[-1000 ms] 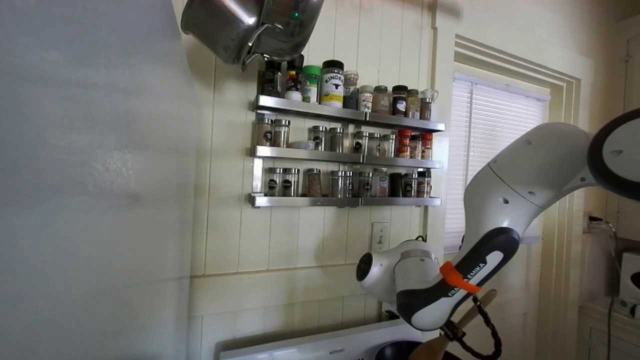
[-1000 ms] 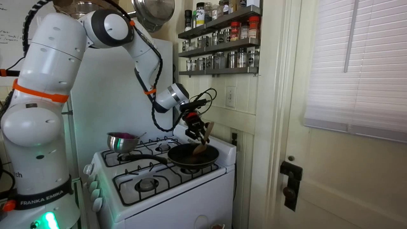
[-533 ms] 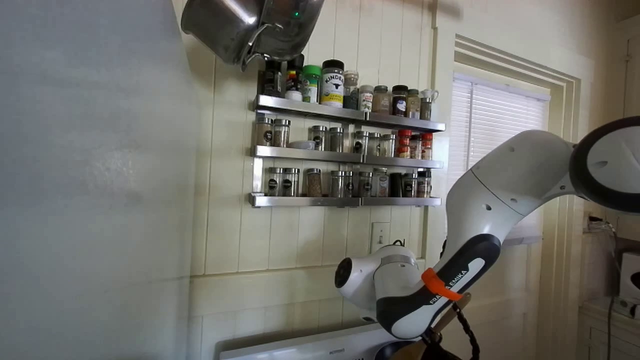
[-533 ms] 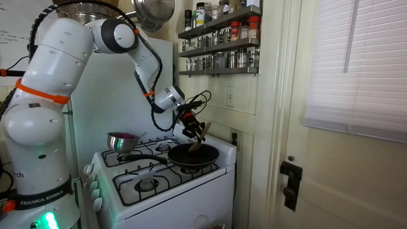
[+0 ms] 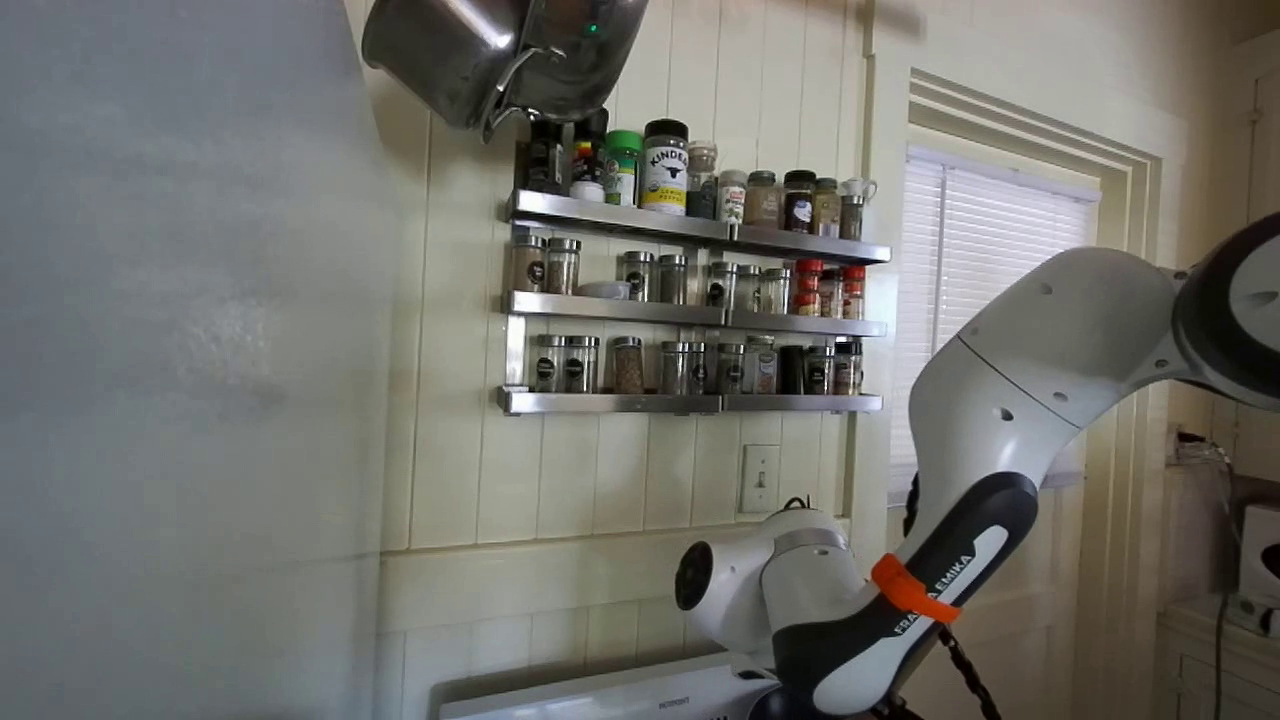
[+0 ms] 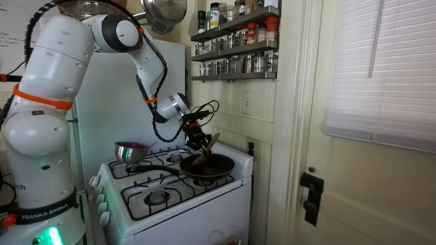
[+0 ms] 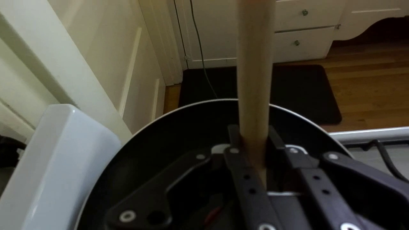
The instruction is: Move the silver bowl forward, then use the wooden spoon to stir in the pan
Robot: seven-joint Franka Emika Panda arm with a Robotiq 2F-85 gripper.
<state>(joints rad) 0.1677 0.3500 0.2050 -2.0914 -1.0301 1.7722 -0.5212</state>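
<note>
Wooden spoon (image 7: 254,73) pinched by the handle, the gripper (image 7: 254,138) hangs over the pan (image 7: 191,134) in the wrist view, holding the wood from both sides. In an exterior view the spoon slants, handle top to the right, its head down inside the pan towards the left rim; whether it touches the bottom is too dark to tell. Over the last second that head has swept left from nearer the pan's middle, the arm (image 6: 121,32) travelling with it, while the pan has stayed put over the burner (image 6: 203,183) at the right. That reads as a stirring stroke, so the task's second part is probably under way; a sweep back to the right seems the natural follow-on. Farther out, at the left of the stove (image 6: 190,207), the silver bowl (image 6: 129,154) stands upright, unmoved and well apart from the gripper. Its move forward is likely done, though its place alone cannot prove that.
</note>
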